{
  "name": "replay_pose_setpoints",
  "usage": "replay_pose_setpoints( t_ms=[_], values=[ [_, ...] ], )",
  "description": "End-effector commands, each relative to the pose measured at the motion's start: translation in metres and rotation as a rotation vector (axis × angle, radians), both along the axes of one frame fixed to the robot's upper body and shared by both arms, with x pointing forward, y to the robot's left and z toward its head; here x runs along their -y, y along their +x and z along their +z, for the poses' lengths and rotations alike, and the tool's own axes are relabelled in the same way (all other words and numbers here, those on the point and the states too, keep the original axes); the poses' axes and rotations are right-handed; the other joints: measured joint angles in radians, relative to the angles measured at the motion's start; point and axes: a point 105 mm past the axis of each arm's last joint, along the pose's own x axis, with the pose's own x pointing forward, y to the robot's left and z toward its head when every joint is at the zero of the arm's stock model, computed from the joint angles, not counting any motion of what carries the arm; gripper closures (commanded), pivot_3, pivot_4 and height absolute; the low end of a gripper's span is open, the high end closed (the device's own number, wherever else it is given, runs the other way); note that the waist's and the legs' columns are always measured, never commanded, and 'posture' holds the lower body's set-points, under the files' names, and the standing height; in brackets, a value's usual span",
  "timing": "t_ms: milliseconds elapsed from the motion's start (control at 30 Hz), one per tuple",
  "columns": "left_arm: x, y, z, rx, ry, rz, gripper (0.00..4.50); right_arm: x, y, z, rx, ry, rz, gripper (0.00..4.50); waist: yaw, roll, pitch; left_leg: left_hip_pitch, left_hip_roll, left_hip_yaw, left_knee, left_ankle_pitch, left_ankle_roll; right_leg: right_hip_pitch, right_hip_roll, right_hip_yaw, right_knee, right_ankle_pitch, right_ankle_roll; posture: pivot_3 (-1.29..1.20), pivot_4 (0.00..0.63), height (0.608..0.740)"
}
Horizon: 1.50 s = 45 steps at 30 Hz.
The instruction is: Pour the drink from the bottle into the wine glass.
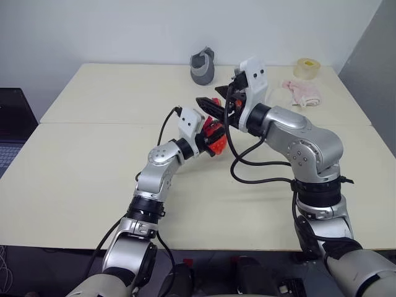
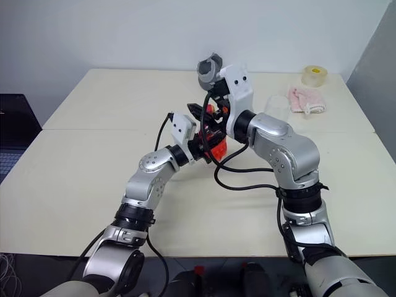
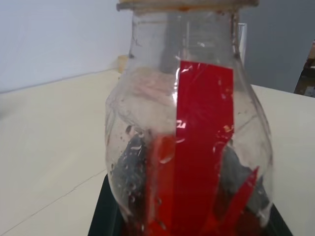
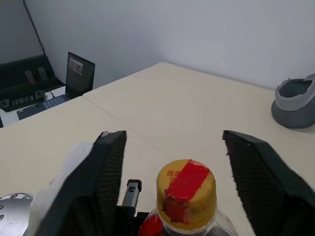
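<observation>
Bottle (image 4: 186,196) upright, cap (image 4: 186,191) up, held above worktop (image 1: 93,161) mid-scene. Left hand (image 1: 210,137) clamped on bottle's lower body. Right hand (image 4: 174,162) level, fingers (image 4: 106,172) spread either side of cap, not touching. Red drink (image 2: 216,150) low in bottle.

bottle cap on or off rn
On. The yellow cap with red tape sits on the bottle neck, between the right gripper fingers.
</observation>
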Motion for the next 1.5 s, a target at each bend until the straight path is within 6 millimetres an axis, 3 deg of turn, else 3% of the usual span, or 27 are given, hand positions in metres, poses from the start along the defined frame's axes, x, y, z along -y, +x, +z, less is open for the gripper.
replay_pose_setpoints(
  t_ms=[33, 100, 433, 667, 1500],
  values=[
    [0.0047, -0.0041, 0.0235, 0.083, -0.026, -0.021, 3.47, -0.004, -0.0085, 0.0147, 0.067, 0.007, 0.033, 2.39, 0.0, 0.0, 0.0, 0.0, 0.0, 0.0, 0.0, 0.0, 0.0, 0.0, 0.0, 0.0, 0.0, 0.0, 0.0, 0.0, 0.15, 0.74],
    [0.0049, -0.0038, 0.0241, 0.085, -0.026, -0.022, 3.47, -0.0049, -0.0092, 0.0139, 0.067, 0.0, 0.04, 3.03, 0.0, 0.0, 0.0, 0.0, 0.0, 0.0, 0.0, 0.0, 0.0, 0.0, 0.0, 0.0, 0.0, 0.0, 0.0, 0.0, 0.15, 0.74],
    [0.0041, -0.0028, 0.0257, 0.088, -0.026, -0.021, 3.47, -0.006, -0.0114, 0.0137, 0.072, -0.014, 0.068, 3.05, -0.003, 0.0, 0.0, 0.0, 0.0, 0.0, 0.0, 0.0, 0.0, 0.0, 0.0, 0.0, 0.0, 0.0, 0.0, 0.0, 0.15, 0.74],
    [0.0055, -0.0029, 0.0264, 0.089, -0.03, -0.025, 3.47, -0.005, -0.0106, 0.0149, 0.079, -0.016, 0.062, 0.76, -0.004, 0.0, 0.0, 0.0, 0.0, 0.0, 0.0, 0.0, 0.0, 0.0, 0.0, 0.0, 0.0, 0.0, 0.0, 0.0, 0.15, 0.74],
    [0.0093, -0.0079, 0.0233, 0.083, -0.035, -0.04, 3.48, -0.0056, -0.0036, 0.0077, 0.048, -0.009, 0.048, 0.71, -0.004, 0.0, 0.0, 0.0, 0.0, 0.0, 0.0, 0.0, 0.0, 0.0, 0.0, 0.0, 0.0, 0.0, 0.0, 0.0, 0.15, 0.74]
  ],
)
